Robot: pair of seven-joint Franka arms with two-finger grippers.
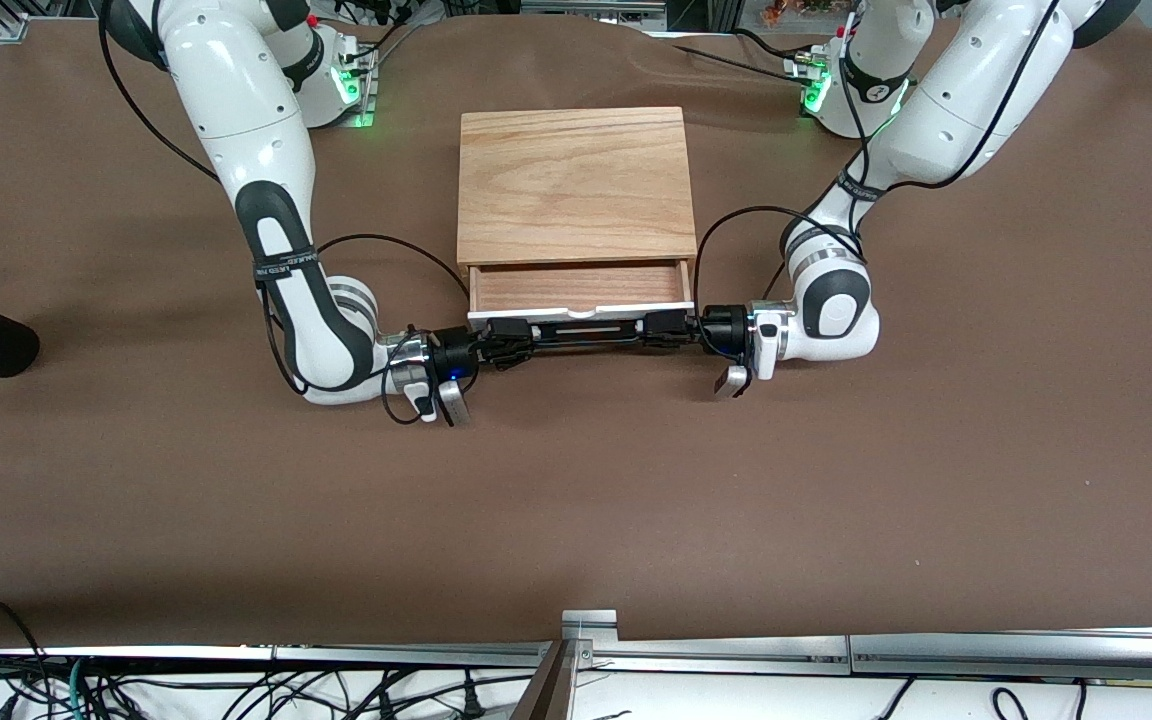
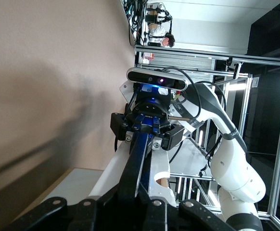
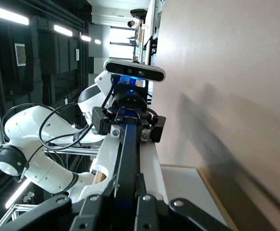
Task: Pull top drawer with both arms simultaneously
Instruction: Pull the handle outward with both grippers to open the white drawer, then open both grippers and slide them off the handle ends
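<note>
Brown cloth covers the table [image 1: 576, 520]; nearest the front camera, the black bar handle [image 1: 581, 331] runs crosswise — the right gripper [image 1: 506, 340] clamped on one end, the left gripper [image 1: 658, 328] on the other. Farther back, the top drawer [image 1: 580, 288] stands partly open under the wooden box top [image 1: 572, 185] — pulling means drawing squarely toward the camera.

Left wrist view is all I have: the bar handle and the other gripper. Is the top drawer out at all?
Observer: Yes. The front view shows the top drawer partly out, its wooden inside showing below the box top.
Operator: Where on the handle is each gripper?
Observer: The left gripper is shut on the handle at the left arm's end, the right gripper at the right arm's end.
Operator: Is it coming out straight?
Observer: The drawer's front looks parallel to the box's edge, not skewed.
</note>
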